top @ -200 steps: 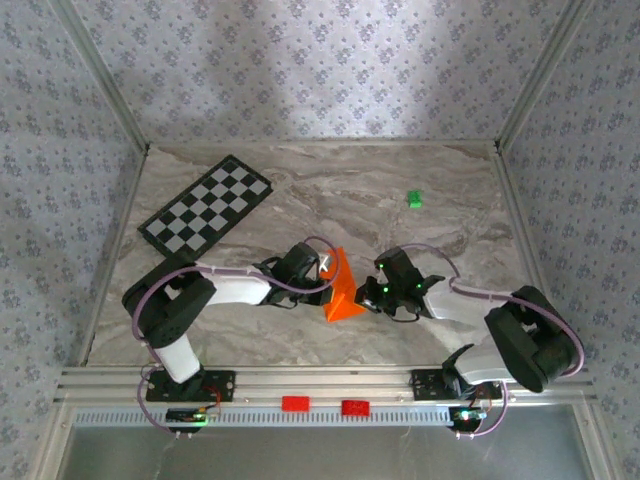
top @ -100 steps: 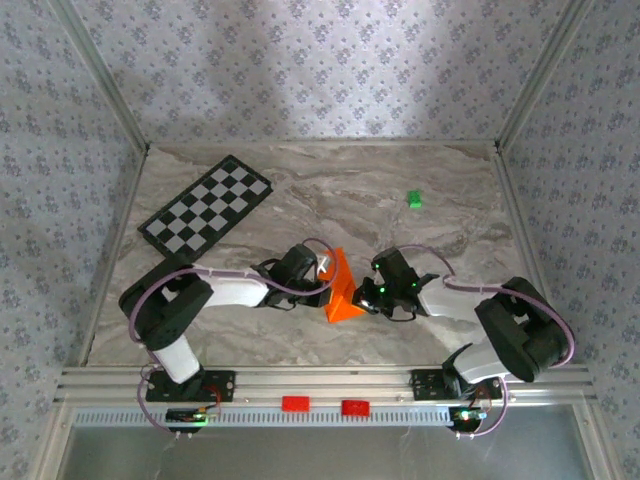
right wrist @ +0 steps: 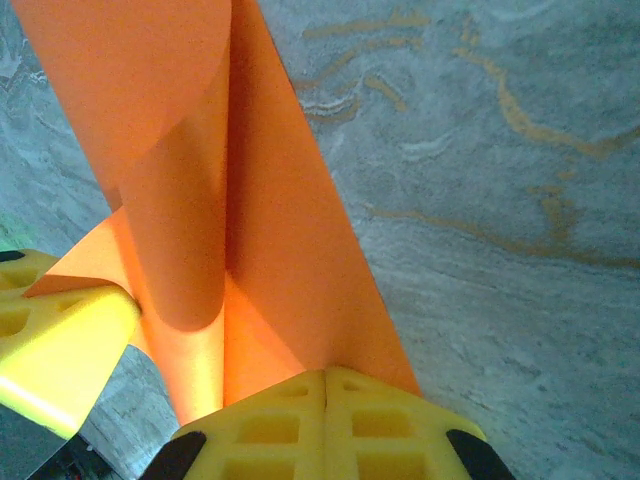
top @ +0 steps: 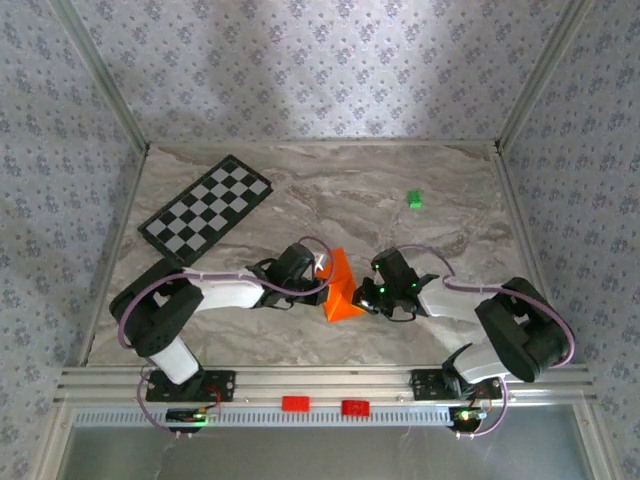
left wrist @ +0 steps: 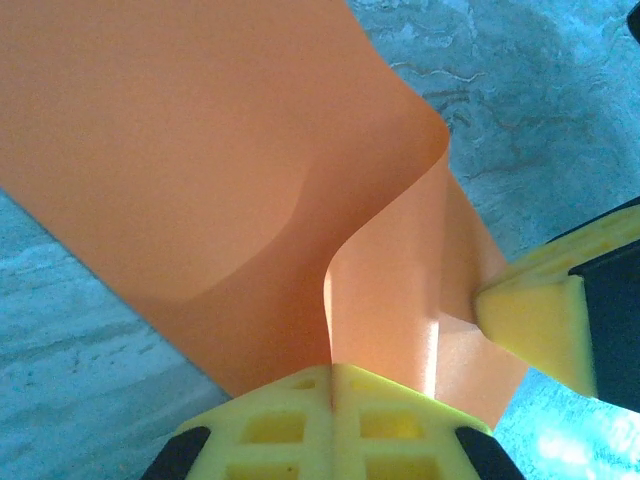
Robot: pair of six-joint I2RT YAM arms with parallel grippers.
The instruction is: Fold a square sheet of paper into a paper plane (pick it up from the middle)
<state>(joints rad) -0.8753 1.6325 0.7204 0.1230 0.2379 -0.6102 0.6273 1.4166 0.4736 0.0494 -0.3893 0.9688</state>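
The square sheet of paper (top: pixel 340 288), seen from above, stands raised as a bent orange wedge between the two arms. It is nearer the arm bases than the checkered board (top: pixel 207 208) and off to that board's right. The left tool (top: pixel 323 272) meets the sheet on the side facing the board, and the right tool (top: pixel 366 296) on the side away from it. A green block (top: pixel 413 199) sits on the marble desk (top: pixel 330 175), farther right of the board and well apart from the paper. Gripping from both sides looks meant to keep the thin sheet lifted so one part can be brought over another.

From the left wrist, that tool's yellow fingers (left wrist: pixel 280 430) are pressed together, pinching the paper's edge in the seam between them. The sheet rises away in a soft curve rather than a crease, and the right tool's finger touches it on the right.

From the right wrist, its own fingers (right wrist: pixel 270 425) are likewise pressed together on the paper. Two layers run up from the pinch, one rolled over in a rounded bend, and the left tool's finger touches the sheet at lower left. With every bend round and no dart shape visible, I judge the folding to be at an early step.
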